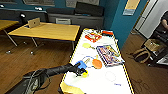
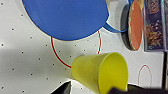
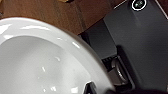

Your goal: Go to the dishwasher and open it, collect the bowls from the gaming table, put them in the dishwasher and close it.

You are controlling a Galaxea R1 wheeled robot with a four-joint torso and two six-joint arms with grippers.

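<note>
Reaching in from the left of the head view, the left arm's tool [image 1: 83, 73] sits over the near part of the gaming table [image 1: 100, 82], a long white-topped bench with yellow edging. A yellow cup [image 1: 85, 74] is at the tool's tip. In the left wrist view the cup [image 2: 101, 72] lies tilted, its mouth turned sideways, with dark tool parts at either side of it; it looks gripped, but whether the fingers truly clench it, I cannot tell. Just beside the cup, a blue table-tennis paddle [image 2: 66, 17] rests on the white perforated top, partly covering a red circle [image 2: 57, 53] printed there. In the head view the blue paddle [image 1: 80, 64] is next to the tool.

An orange disc [image 1: 97, 63] lies near the blue paddle, toward the bench's middle. A colourful game box [image 1: 108, 55] lies beyond it, on the right side. Farther up: a pale yellow disc [image 1: 86, 45] and a red-and-white box [image 1: 93, 37].

Right wrist view: a white bowl [image 3: 37, 60], glossy inside, large and close, above wooden floor [image 3: 62, 12] and the robot's dark base. Right tool state: cannot tell.

A wooden bench [image 1: 47, 31] stands left of the gaming table. A person [image 1: 165, 22] is at the far right edge.
</note>
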